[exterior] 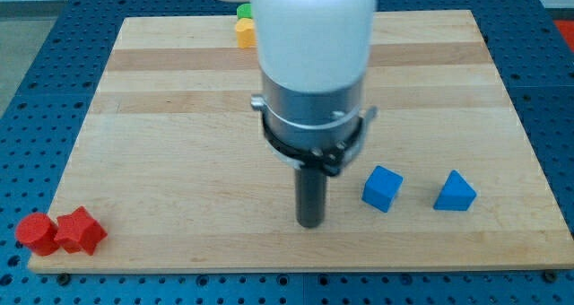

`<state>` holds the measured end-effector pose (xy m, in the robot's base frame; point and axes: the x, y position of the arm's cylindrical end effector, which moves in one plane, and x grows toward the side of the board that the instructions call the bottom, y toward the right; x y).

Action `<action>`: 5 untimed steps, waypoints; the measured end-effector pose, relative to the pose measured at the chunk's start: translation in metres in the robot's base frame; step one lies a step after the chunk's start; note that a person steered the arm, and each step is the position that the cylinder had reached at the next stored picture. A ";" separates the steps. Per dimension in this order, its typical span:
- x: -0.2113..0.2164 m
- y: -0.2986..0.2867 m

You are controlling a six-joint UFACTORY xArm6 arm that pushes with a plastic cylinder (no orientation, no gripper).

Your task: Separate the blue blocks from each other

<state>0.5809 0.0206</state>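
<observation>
Illumination is bright, even and diffuse from overhead. The pale wooden table (179, 117) shows no glare. Shadows are faint and short beneath the blue cube block (382, 188) and blue triangular block (456, 193). The large white arm housing (314, 27) is slightly soft-focused.

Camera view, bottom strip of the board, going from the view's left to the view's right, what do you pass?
red round block → red star-like block → my tip → blue cube → blue triangular block. My tip sits just to the view's left of the blue cube, not touching it.
</observation>
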 end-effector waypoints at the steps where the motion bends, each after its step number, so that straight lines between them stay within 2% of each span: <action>1: 0.008 0.044; 3: -0.064 0.061; 4: -0.041 0.054; 5: 0.014 0.063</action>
